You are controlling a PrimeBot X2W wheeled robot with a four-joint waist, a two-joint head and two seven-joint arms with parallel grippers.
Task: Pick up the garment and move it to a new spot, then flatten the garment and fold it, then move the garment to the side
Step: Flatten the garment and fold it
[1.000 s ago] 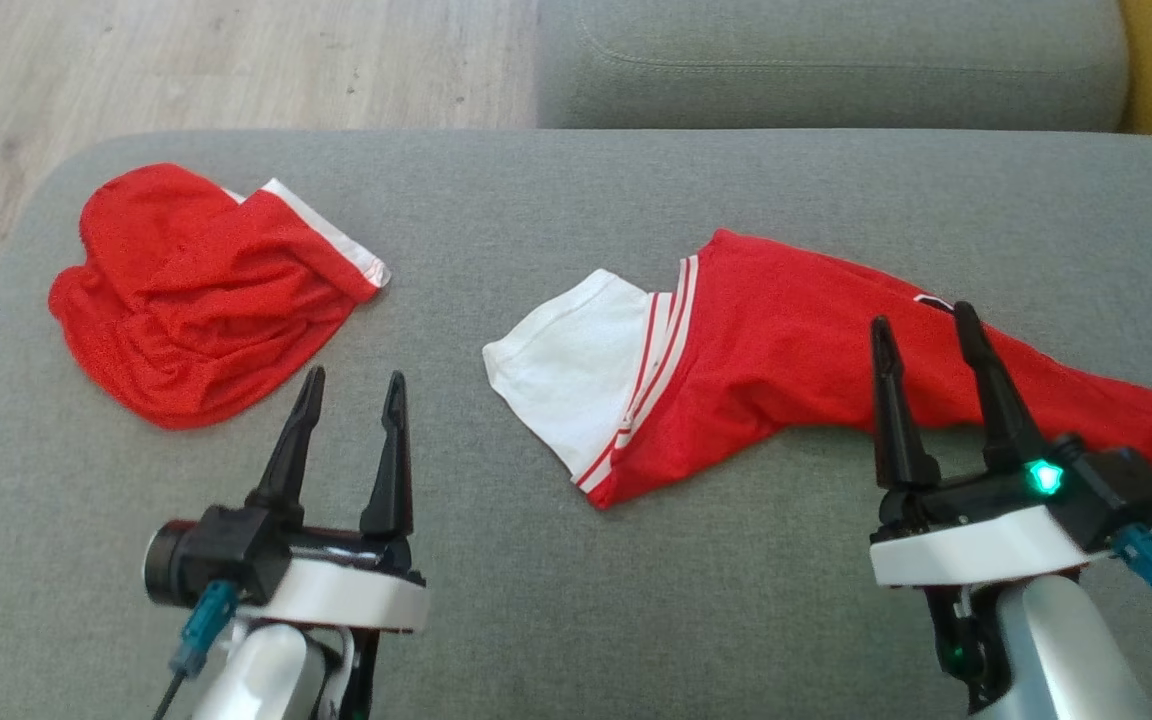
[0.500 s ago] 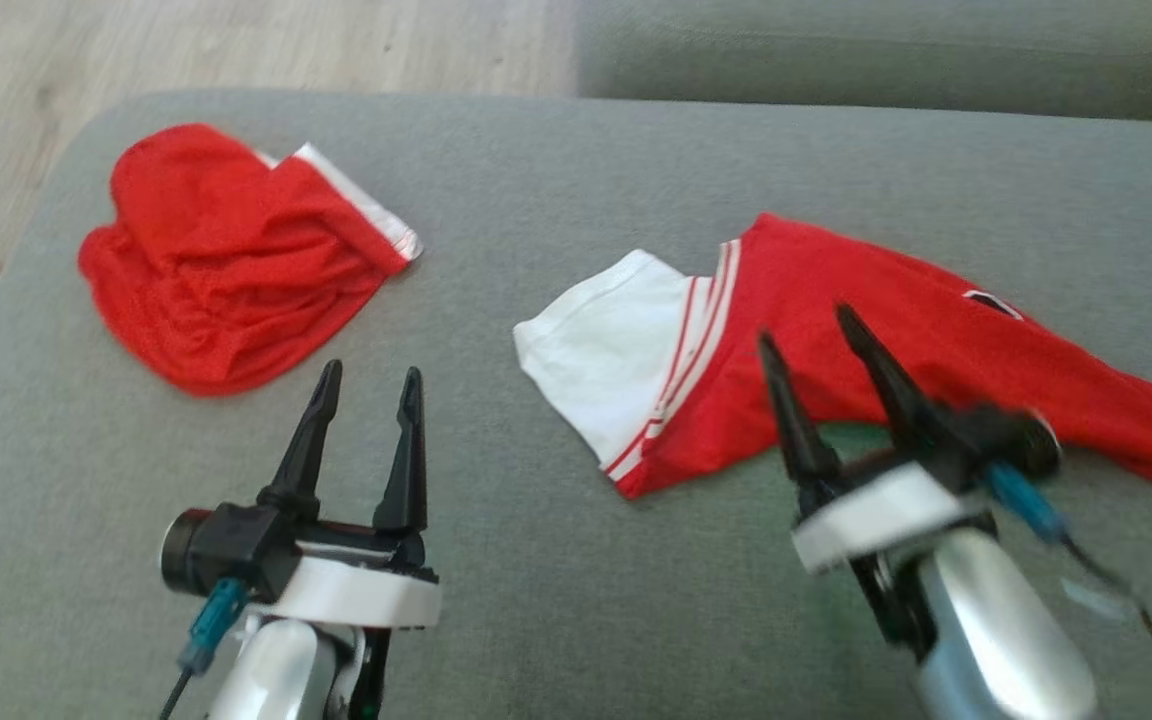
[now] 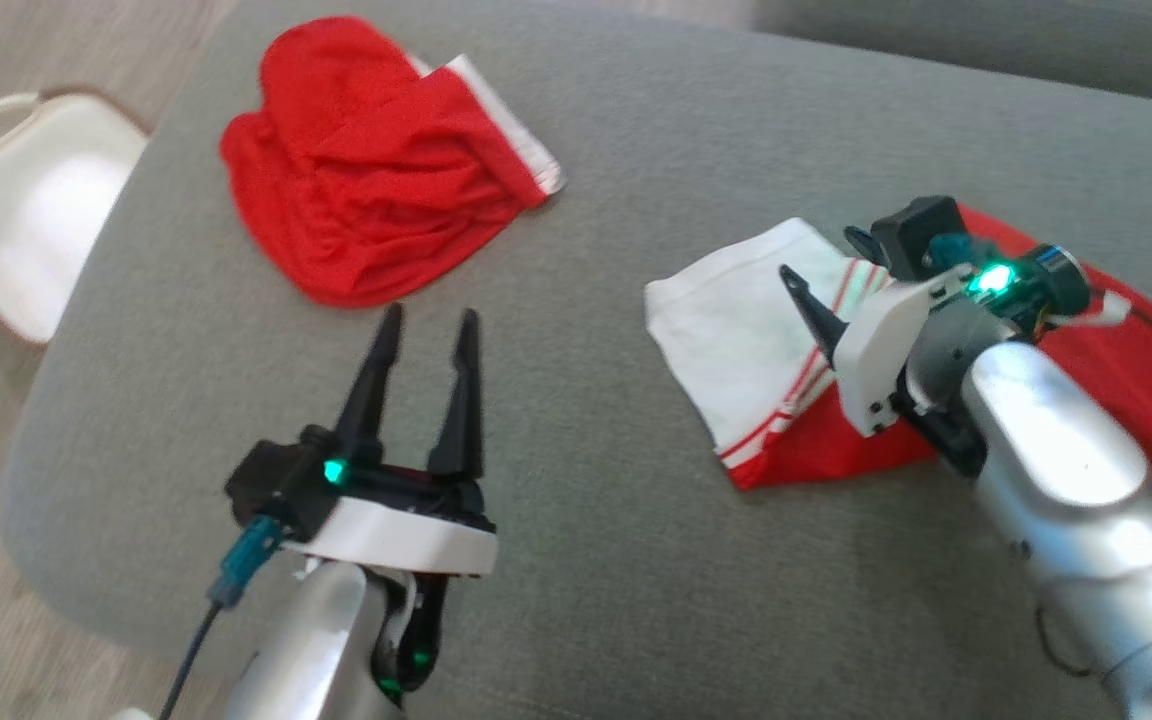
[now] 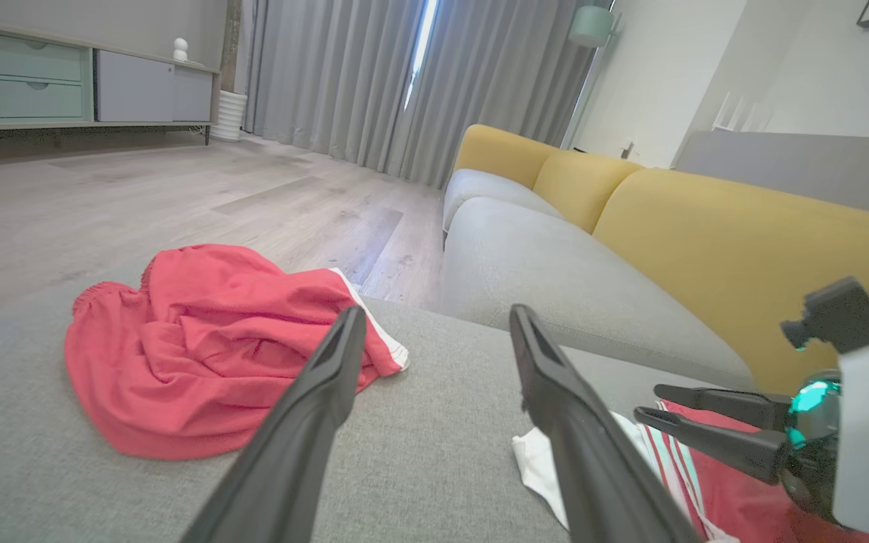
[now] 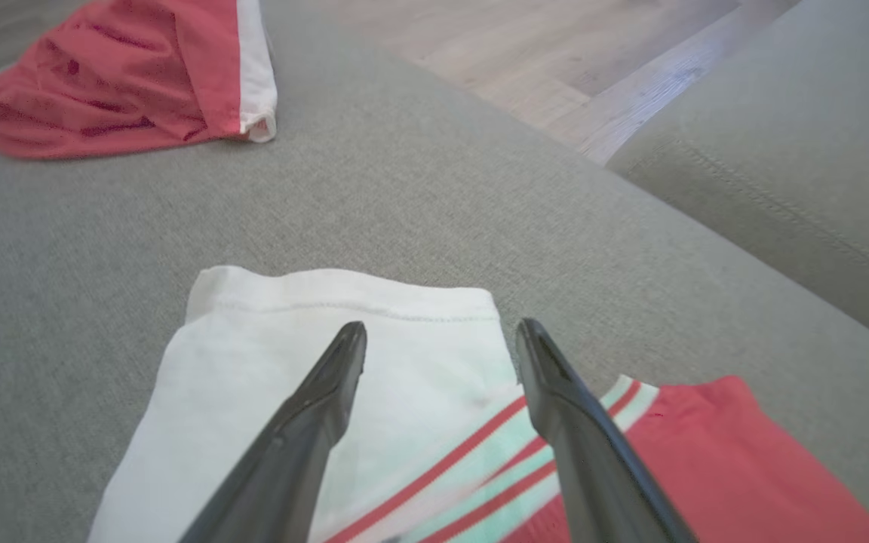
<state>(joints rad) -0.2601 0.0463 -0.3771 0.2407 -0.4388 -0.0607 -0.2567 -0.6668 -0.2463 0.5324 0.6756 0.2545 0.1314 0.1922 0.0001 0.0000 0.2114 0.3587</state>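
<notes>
A red garment with a white, red-striped end (image 3: 736,320) lies partly spread on the grey sofa cushion (image 3: 636,560). My right gripper (image 3: 821,255) hovers open over that white end, fingers pointing toward its hem. In the right wrist view, the white cloth (image 5: 268,362) shows between and below the open fingers of the right gripper (image 5: 442,324), which hold nothing. My left gripper (image 3: 430,315) stands open above bare cushion, short of a crumpled red garment (image 3: 366,200). The left wrist view shows the left gripper (image 4: 437,311) open, the crumpled garment (image 4: 201,347) and the right gripper (image 4: 649,402).
A white basket (image 3: 26,200) sits on the wooden floor off the cushion's left edge. Another grey cushion (image 3: 986,40) lies beyond, at the far right. A yellow sofa back (image 4: 706,241) rises behind. The crumpled garment (image 5: 102,83) lies far left in the right wrist view.
The head camera has swung, shifting the whole picture right. My right gripper has moved left along the garment to its white end and turned. The left gripper stays open.
</notes>
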